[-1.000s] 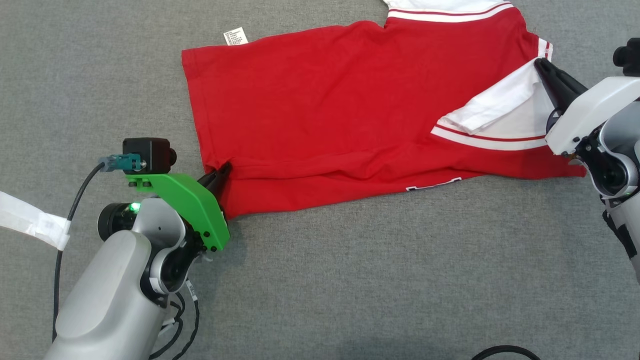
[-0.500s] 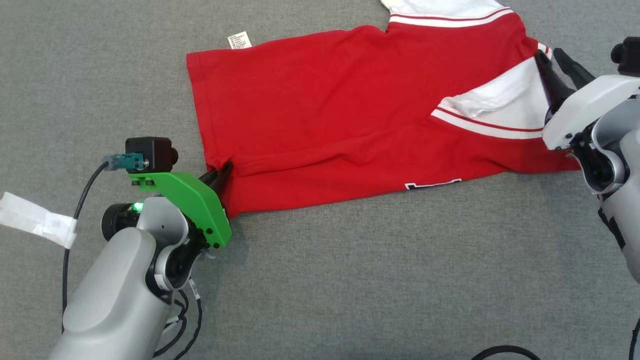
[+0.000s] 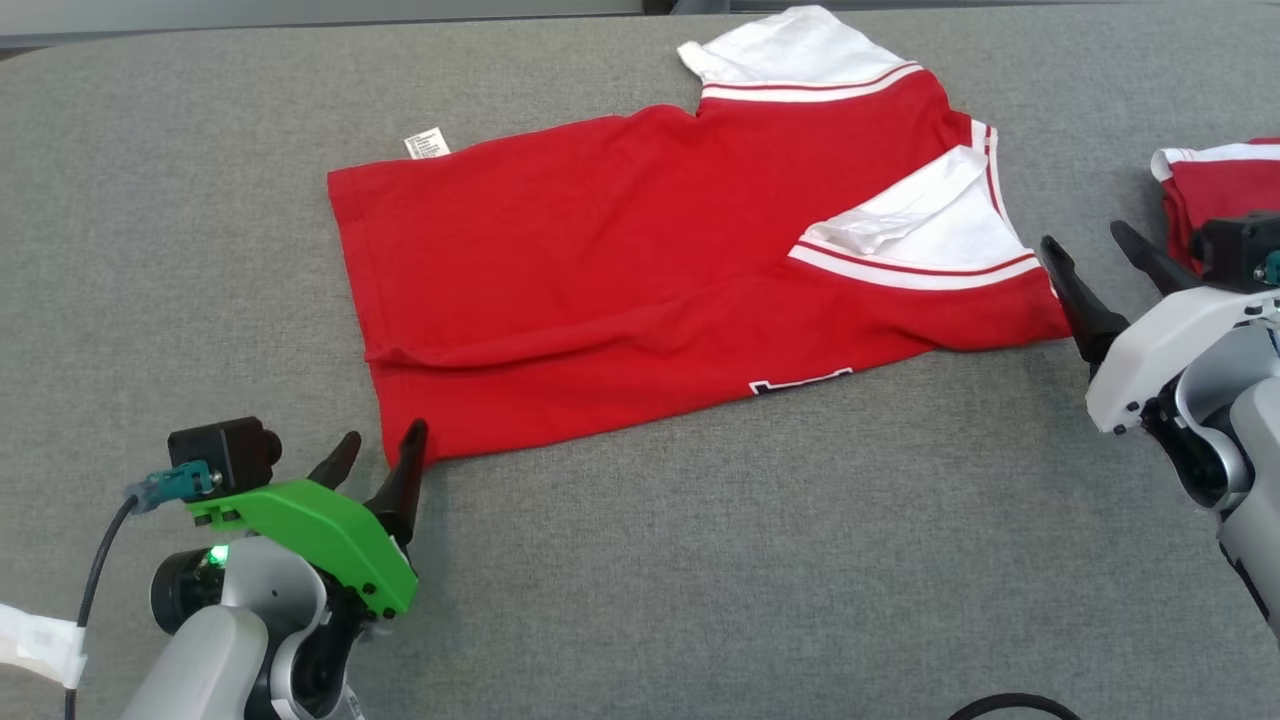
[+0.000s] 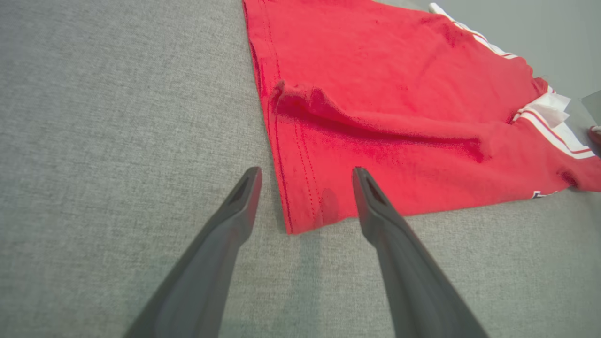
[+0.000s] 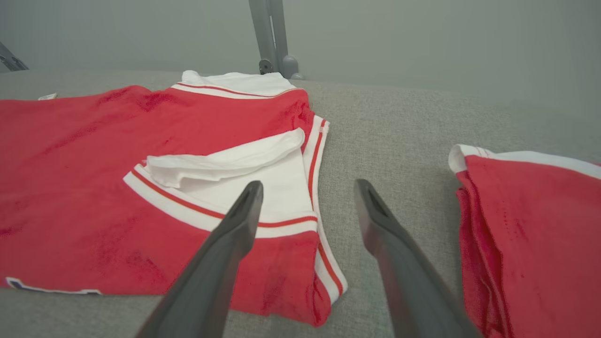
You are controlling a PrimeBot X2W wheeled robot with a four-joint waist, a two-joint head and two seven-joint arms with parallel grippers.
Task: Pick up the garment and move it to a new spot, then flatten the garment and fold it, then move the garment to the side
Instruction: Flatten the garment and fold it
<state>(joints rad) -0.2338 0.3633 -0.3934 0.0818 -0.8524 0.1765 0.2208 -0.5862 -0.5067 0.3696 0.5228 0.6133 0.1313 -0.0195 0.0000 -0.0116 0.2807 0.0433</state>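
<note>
Red shirt (image 3: 640, 300) lies half folded on the grey bench (image 3: 700, 560), with a ridge (image 3: 500, 352) of cloth across its near part. The left pincer (image 3: 384, 435), fingers apart and empty, sits just beside the hem corner. The right pincer (image 3: 1082, 236), likewise apart, is near the sleeve end. Risk: the ridge and loose white sleeve (image 3: 920, 225) crease into the next fold, or a wide sweep snags the second shirt (image 3: 1215, 185).

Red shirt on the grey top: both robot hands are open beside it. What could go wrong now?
A raised ridge runs across the red shirt near its hem; folding now would probably press in a crease.
The white sleeve lies bunched on top, so the fold may turn out lumpy.
The right hand sits between the shirt and another red garment; a careless reach might snag that one.
</note>
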